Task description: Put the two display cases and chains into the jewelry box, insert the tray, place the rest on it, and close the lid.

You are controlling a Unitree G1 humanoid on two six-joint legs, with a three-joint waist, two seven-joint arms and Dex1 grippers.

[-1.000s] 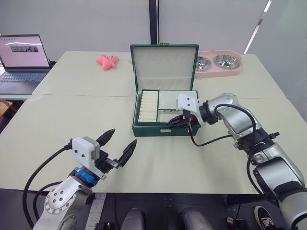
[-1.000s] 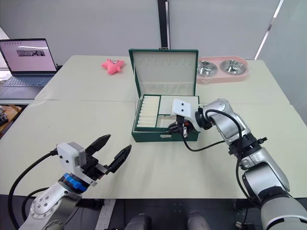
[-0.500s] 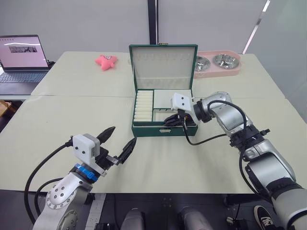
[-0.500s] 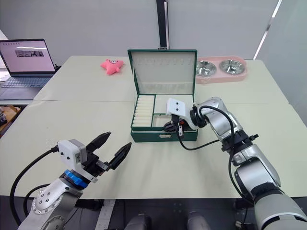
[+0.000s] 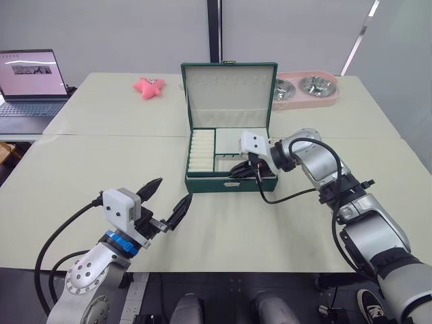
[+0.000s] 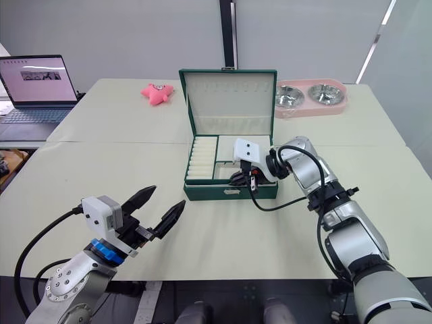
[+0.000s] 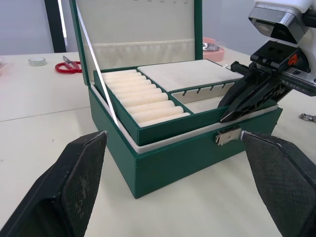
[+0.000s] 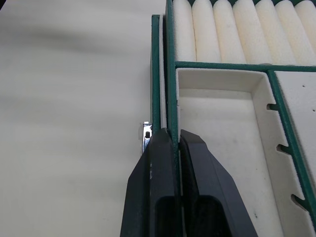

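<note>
- The jewelry box (image 5: 229, 181) stands near the middle of a pale cream table (image 5: 101, 169); its lid (image 5: 230, 94) is raised upright at the back, cream lining facing forward.
- The tray (image 7: 163, 96) sits inside the box, ring rolls on the robot's left, flat cream compartments on its right; its green rim shows just above the box's front wall.
- The right gripper (image 8: 172, 143) is at the box's front edge beside the small metal clasp (image 7: 227, 136); its two black fingers are pinched together on the tray's thin front wall, one finger inside the tray and one between tray and box.
- The left gripper (image 5: 165, 201) hovers over the near part of the table, well apart from the box; its fingers are spread wide and hold nothing.
- A seam (image 5: 101, 136) crosses the table behind the box's front, so the surface reads as two tabletops pushed together.
- Behind the box: a pink star-shaped toy (image 5: 150, 85) on the robot's left; a pink double-bowl feeder (image 5: 307, 90) with steel bowls on its right.
- An open laptop (image 5: 30, 84) sits on a separate desk at far left, screen lit.
- Red-handled scissors (image 7: 69, 66) lie on the table beyond the box in the left wrist view; a bit of chain (image 7: 307, 117) shows at that view's edge.
- Grey-white walls with a dark vertical post (image 5: 214, 30) close the room behind.
</note>
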